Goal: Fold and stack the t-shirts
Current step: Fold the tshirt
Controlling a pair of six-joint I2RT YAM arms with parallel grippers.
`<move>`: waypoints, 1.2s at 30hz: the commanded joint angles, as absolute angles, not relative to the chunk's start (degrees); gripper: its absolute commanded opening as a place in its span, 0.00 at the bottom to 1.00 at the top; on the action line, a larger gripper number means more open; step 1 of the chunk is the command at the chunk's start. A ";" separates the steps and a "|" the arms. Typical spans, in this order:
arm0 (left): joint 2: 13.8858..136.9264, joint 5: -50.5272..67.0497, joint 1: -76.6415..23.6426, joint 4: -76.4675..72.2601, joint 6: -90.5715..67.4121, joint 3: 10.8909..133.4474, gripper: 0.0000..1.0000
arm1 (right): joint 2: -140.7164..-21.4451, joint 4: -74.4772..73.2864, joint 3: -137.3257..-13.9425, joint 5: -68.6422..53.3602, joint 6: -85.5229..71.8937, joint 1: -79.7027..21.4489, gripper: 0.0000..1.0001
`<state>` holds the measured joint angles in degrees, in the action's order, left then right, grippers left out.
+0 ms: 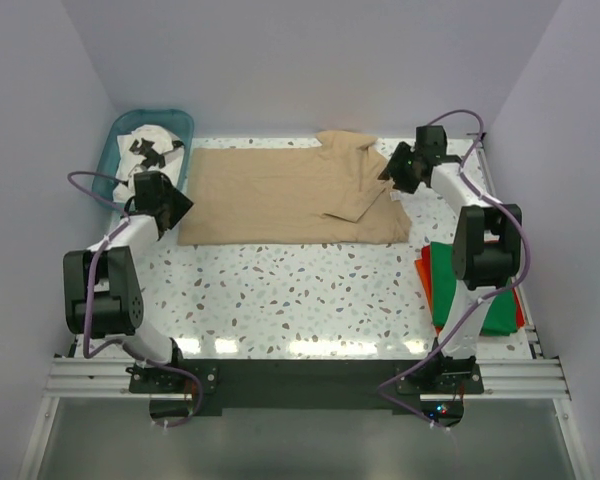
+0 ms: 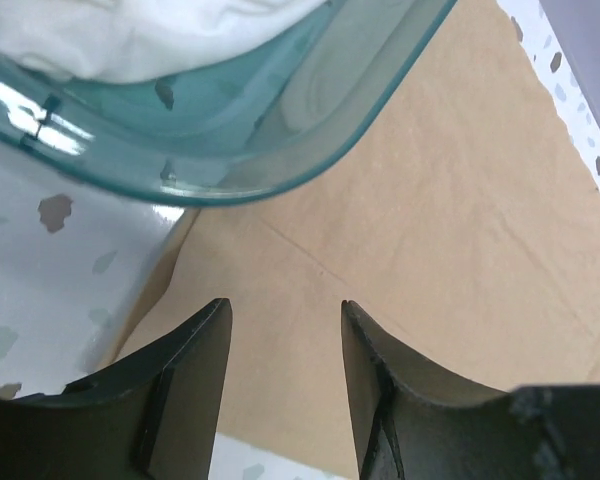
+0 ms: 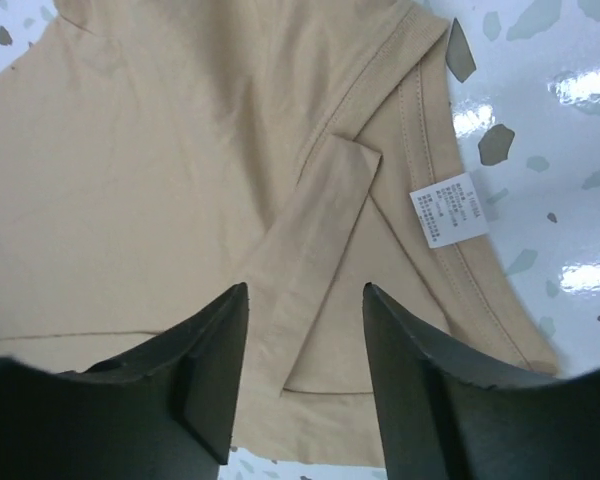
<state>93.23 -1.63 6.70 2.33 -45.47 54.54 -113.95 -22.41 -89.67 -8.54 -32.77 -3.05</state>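
The tan t-shirt (image 1: 280, 195) lies spread flat across the far middle of the table, its right side folded over near the collar. My left gripper (image 1: 177, 207) is open and empty over its left edge; the tan cloth (image 2: 400, 250) shows between the fingers. My right gripper (image 1: 391, 172) is open and empty over the shirt's right end, above the collar and white label (image 3: 448, 210). The green t-shirt (image 1: 470, 290) lies folded on the red-orange one (image 1: 423, 275) at the right edge. The white printed t-shirt (image 1: 145, 150) sits in the teal basket (image 1: 115, 150).
The teal basket stands at the far left corner, its rim (image 2: 280, 170) close above my left fingers. The table is white speckled (image 1: 300, 300). Purple walls close in on three sides. A metal rail (image 1: 300, 375) runs along the near edge.
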 commanded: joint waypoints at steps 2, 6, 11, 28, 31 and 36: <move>88.07 0.97 6.33 -0.97 -46.23 48.97 0.52 | -108.91 -21.53 -85.80 -7.91 -31.64 -4.65 0.57; 82.81 0.18 5.28 -0.70 -48.07 44.04 0.51 | -106.53 -19.43 -79.55 -6.69 -31.82 -8.25 0.58; 78.58 -2.28 4.92 -0.09 -48.95 38.85 0.50 | -107.92 -15.39 -74.89 -5.80 -34.01 -12.21 0.57; 76.55 -3.25 4.83 -0.35 -49.74 35.24 0.50 | -112.76 -13.27 -77.78 -5.98 -37.35 -14.77 0.42; 76.55 -3.08 4.92 -0.35 -49.75 35.16 0.50 | -113.55 -13.36 -79.53 -6.33 -37.53 -14.77 0.35; 76.38 -3.16 4.92 -0.26 -49.92 35.16 0.50 | -115.13 -14.33 -83.23 -6.94 -38.05 -15.03 0.15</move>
<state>78.17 -2.20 5.06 1.80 -48.97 35.44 -114.76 -15.51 -79.31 -7.05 -37.32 -14.63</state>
